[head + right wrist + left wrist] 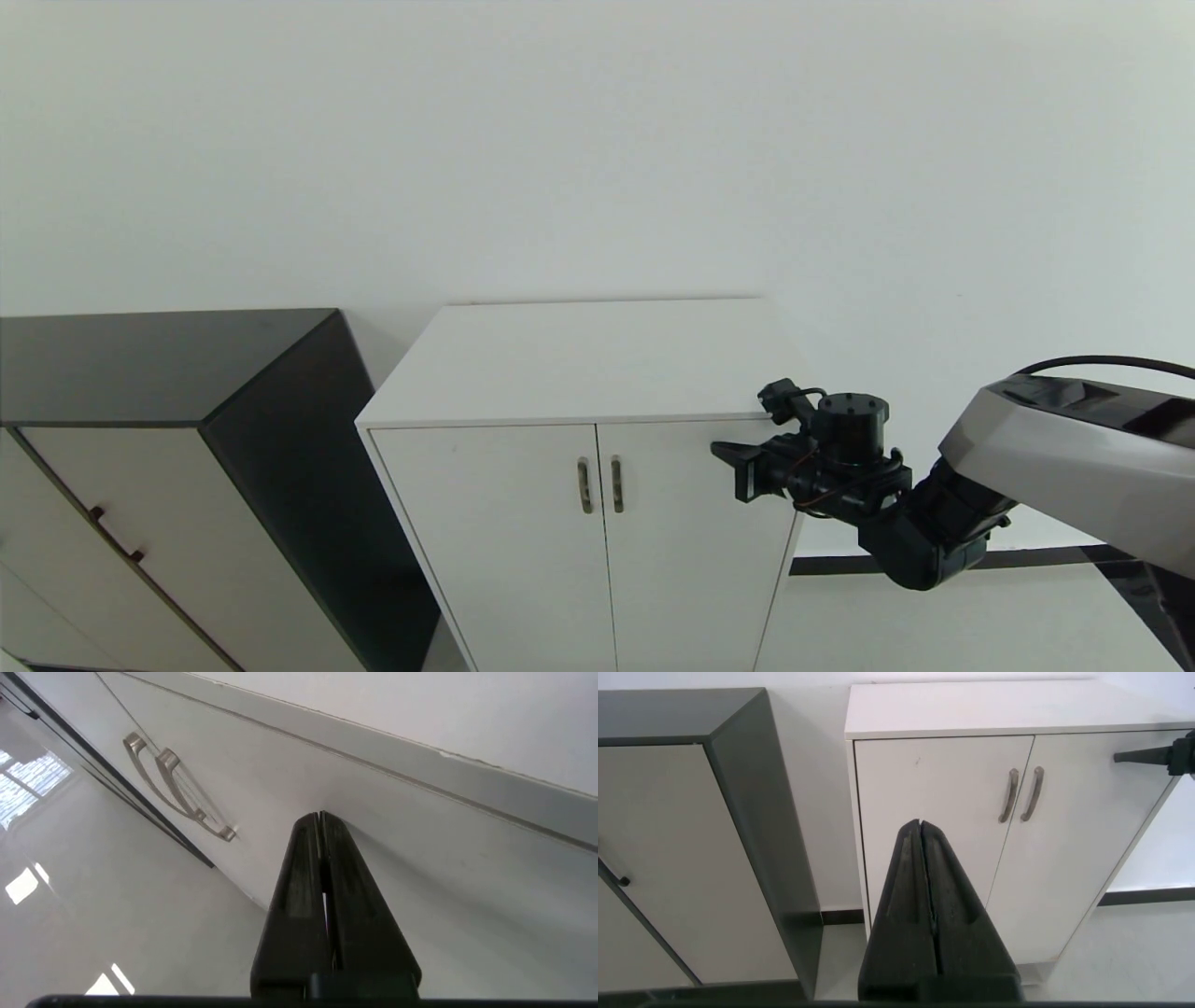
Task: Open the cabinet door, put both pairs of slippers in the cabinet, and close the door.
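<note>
Shut cabinet door [695, 523]: stiff, light hinged panel, best taken by its slim metal handle [616, 483] at frame centre. Fingers of right gripper [724, 451] and left gripper [920, 826] are pressed together.

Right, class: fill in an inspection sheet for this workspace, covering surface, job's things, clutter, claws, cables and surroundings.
Surface: cabinet top, white and flat.
Job's things: white cabinet; left door and right door both shut; handles side by side at the middle.
Clutter: nothing seen.
Claws: right claw shut, tip by the right door's upper part, contact unclear; left claw shut, standing off from the cabinet front.
Cables: one black cable, arcing at the right.
Surroundings: dark cabinet with pale front on the left; white wall behind.
</note>
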You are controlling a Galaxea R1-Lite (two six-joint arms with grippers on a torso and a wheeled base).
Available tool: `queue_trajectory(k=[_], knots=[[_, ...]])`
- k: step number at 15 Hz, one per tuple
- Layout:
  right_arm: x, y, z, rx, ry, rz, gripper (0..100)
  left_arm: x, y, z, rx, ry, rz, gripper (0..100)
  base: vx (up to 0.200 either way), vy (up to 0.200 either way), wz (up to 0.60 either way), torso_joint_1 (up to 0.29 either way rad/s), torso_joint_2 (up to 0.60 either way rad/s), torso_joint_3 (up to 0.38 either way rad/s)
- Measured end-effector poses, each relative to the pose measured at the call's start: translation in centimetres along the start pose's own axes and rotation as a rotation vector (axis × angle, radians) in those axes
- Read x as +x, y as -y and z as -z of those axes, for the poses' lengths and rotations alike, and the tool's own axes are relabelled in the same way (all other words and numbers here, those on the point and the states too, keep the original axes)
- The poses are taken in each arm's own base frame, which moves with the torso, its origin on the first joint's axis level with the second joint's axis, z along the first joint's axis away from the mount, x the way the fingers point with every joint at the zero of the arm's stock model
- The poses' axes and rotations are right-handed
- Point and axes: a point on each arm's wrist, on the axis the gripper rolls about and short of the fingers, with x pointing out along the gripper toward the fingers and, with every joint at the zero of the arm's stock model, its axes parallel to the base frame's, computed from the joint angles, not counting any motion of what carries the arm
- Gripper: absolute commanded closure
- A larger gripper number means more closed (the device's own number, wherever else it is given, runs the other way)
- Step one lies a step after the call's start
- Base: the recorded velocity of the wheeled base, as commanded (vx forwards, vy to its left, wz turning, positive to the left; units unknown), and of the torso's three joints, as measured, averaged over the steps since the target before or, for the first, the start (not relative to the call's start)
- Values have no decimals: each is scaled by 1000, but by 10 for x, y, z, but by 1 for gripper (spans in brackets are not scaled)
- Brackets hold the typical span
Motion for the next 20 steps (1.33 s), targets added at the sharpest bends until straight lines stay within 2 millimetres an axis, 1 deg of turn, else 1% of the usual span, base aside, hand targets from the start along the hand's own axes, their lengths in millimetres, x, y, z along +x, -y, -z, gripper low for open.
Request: queue_trajectory(k=[4,6,8,10,12,14,17,20], knots=[[-4,-4,1,1,-8,-3,100,0,0,0,0,0,0,100,0,0,0,0,0,0],[-15,-15,-1,-2,-22,-14,100,0,0,0,0,0,0,100,0,0,0,0,0,0],[-35,-26,-5,-3,-34,3,100,0,0,0,0,-1,1,100,0,0,0,0,0,0],[-63,-37,-7,-1,-55,42,100,0,0,0,0,-1,0,100,0,0,0,0,0,0],[-96,-45,-7,0,-74,122,100,0,0,0,0,-1,0,100,0,0,0,0,0,0],[-134,-50,-7,-4,-84,244,100,0,0,0,0,-1,0,100,0,0,0,0,0,0],[-187,-51,2,-30,-142,449,100,0,0,0,0,-1,1,100,0,0,0,0,0,0],[-232,-52,12,-61,-199,530,100,0,0,0,0,-1,0,100,0,0,0,0,0,0]])
